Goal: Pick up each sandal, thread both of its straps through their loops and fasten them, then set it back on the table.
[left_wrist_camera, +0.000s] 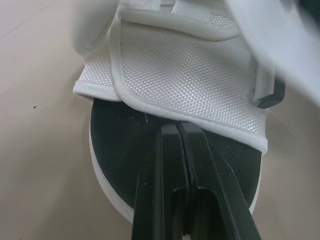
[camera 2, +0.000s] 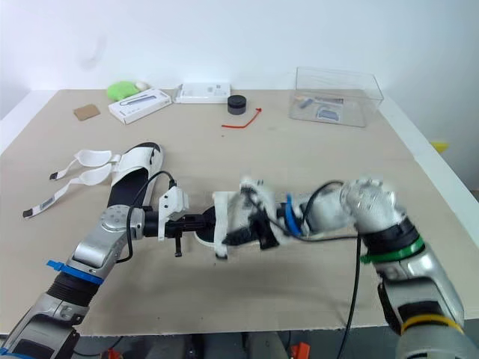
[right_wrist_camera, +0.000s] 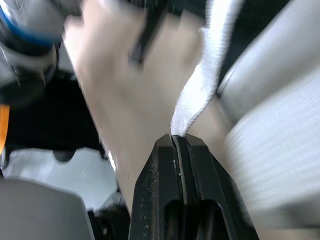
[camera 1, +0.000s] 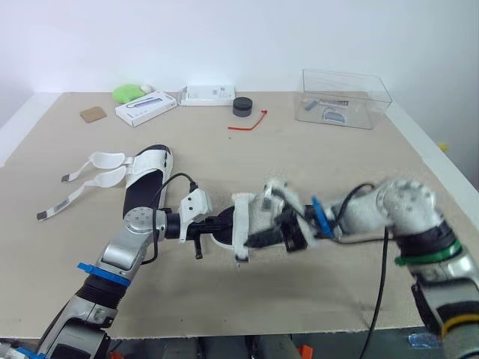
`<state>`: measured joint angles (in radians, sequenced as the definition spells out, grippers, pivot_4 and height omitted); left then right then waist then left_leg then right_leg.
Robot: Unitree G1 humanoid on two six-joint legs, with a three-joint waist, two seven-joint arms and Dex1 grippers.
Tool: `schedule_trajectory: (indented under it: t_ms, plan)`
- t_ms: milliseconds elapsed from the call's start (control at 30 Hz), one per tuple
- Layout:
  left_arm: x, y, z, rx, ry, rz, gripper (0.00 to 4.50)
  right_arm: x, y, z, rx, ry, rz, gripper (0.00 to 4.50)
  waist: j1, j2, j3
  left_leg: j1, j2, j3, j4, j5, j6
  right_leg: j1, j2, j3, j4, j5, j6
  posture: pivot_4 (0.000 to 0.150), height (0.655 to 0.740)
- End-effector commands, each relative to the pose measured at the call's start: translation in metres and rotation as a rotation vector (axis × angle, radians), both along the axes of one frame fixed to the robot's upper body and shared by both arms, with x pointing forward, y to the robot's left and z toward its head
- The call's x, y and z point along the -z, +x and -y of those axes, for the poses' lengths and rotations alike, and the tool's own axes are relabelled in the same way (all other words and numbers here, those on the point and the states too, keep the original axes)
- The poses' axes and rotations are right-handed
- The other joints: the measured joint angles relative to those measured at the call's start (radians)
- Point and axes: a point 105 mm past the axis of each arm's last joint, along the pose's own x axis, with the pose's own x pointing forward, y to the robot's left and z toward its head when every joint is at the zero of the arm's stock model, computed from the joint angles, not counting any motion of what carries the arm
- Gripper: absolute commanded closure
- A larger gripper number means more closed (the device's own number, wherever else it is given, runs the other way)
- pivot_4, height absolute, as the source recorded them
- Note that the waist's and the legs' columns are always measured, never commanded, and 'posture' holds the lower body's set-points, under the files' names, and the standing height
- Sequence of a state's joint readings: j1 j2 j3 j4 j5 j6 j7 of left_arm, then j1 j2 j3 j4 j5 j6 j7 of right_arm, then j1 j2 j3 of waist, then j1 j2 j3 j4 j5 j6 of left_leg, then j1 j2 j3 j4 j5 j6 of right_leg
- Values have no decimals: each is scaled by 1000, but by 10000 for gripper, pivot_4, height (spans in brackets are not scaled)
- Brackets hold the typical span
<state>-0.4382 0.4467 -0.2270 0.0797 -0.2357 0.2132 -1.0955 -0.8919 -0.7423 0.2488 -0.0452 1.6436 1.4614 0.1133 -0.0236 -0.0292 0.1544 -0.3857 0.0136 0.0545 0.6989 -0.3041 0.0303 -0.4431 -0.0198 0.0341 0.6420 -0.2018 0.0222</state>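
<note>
A white mesh sandal with a black sole [camera 1: 243, 217] hangs just above the table's near middle, held between both grippers. My left gripper [camera 1: 213, 223] is shut over the sandal's sole, at the rim of the mesh upper [left_wrist_camera: 190, 75]. My right gripper [right_wrist_camera: 178, 137] is shut on the end of that sandal's white strap [right_wrist_camera: 197, 95]; from the head it shows blurred [camera 1: 262, 235] against the sandal's right side. The second sandal [camera 1: 146, 179] lies flat at the left, both white straps [camera 1: 97, 170] spread open to its left.
A clear plastic box [camera 1: 344, 97] stands at the back right. Along the back lie a black round object [camera 1: 242, 106], a red tie [camera 1: 251, 123], two white boxes [camera 1: 146, 107], a green object [camera 1: 129, 93] and a brown card [camera 1: 93, 114]. The table's front edge [camera 1: 247, 329] is close.
</note>
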Motion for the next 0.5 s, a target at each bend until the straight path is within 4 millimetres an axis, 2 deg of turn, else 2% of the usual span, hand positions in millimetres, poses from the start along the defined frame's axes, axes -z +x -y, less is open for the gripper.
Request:
schedule_trajectory:
  t_ms: [33, 233, 400, 500]
  plan:
    - [6, -2, 3, 9, 13, -10, 45000, -21, 12, 3, 17, 31, 33, 44600, 1, 0, 0, 0, 0, -1, 0, 0, 0, 0, 0, -1, 0, 0, 0, 1500, 7400]
    - [6, -1, 4, 13, 11, -5, 45000, -32, 22, 5, 14, 28, -17, 44600, 2, 0, 0, -3, -1, -3, 0, 0, 1, -1, -2, -3, 0, -1, -1, 1500, 7400]
    - [6, -1, 5, 12, 8, -3, 45000, -17, 20, 11, 8, -18, -87, 44600, 3, 0, 0, -4, -1, -3, 0, 0, 1, 0, -4, -6, -1, -1, -1, 1500, 7400]
    - [7, -1, 5, 12, 10, -3, 45000, -14, 19, 12, -1, -24, -103, 44600, 3, 0, 0, -4, -1, -4, 0, 0, 1, 0, -4, -7, -1, 0, -1, 1500, 7400]
